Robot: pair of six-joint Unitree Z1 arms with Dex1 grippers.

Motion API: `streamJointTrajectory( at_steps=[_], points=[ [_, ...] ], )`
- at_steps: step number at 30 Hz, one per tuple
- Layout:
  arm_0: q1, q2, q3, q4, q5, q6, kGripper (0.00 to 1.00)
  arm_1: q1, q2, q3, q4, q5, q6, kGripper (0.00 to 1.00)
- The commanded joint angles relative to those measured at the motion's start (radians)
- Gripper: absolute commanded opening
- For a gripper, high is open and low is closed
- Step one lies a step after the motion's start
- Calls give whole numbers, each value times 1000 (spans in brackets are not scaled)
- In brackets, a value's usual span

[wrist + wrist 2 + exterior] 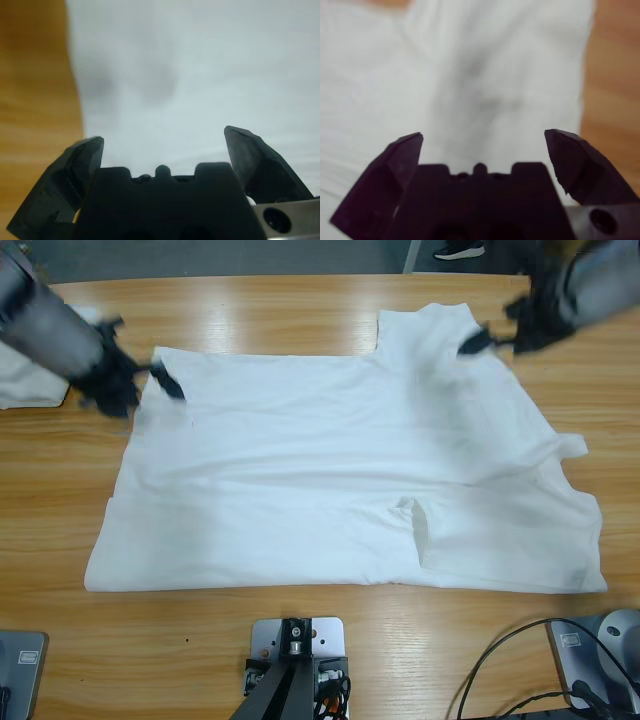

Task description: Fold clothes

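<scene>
The clothes here are one large white T-shirt [330, 480], spread flat across the wooden table [300, 310] with a sleeve sticking out at the far side and another at the right. My left gripper [165, 380] hovers over the shirt's far left corner. Along the left wrist view its jaws [162, 137] stand open over white fabric [200, 65], with nothing between them. My right gripper [478, 340] is over the far sleeve. Its jaws [482, 135] are open too, with white cloth [470, 75] beyond and nothing held.
A second bundle of white cloth [30, 385] lies at the table's left edge, behind the left arm. Black cables [510, 670] curl at the near right corner. Bare wood runs along the near edge [400, 630]. A dark shoe [460, 250] shows on the floor beyond the table.
</scene>
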Motion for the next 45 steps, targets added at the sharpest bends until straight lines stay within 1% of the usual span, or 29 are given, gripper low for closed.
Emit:
streamJointTrajectory(
  at_steps=[1,2,3,4,5,6,8,10,11,13,17,19,23,28,33,36,40,45],
  points=[
    [139,70,-138,-7,-115,12,936,-148,375,-482,165,126,-52,976],
    [146,93,-161,-7,-146,11,934,-170,416,-546,191,128,-50,932],
    [154,121,-182,-7,-173,11,931,-189,458,-609,222,131,-46,863],
    [163,146,-200,-7,-184,11,924,-206,498,-671,257,137,-41,825],
    [174,172,-218,-6,-198,11,892,-224,534,-726,292,145,-36,773],
    [188,197,-238,-5,-216,13,861,-244,564,-770,315,163,-30,764],
    [214,237,-277,3,-234,12,853,-281,622,-845,360,207,-16,753],
    [236,274,-331,41,-235,14,854,-308,680,-919,416,248,-10,688],
    [244,290,-354,62,-235,14,854,-318,706,-953,447,269,-10,685],
    [250,306,-377,77,-235,18,855,-333,750,-1015,515,306,-11,641],
    [253,320,-375,89,-238,32,858,-365,822,-1124,620,372,-26,642],
    [256,324,-374,97,-238,43,858,-370,861,-1188,668,387,-35,642],
    [257,322,-374,109,-238,47,858,-370,920,-1238,683,401,-37,646],
    [255,322,-374,120,-238,51,858,-370,949,-1286,694,406,-39,641],
    [247,324,-373,124,-232,50,858,-348,962,-1311,716,387,-57,643],
    [243,321,-374,148,-189,48,862,-314,974,-1341,745,344,-74,669],
    [242,314,-374,182,-124,52,871,-306,986,-1373,783,315,-99,728],
    [242,323,-375,188,-114,51,872,-306,1001,-1405,791,306,-99,724]
  ],
)
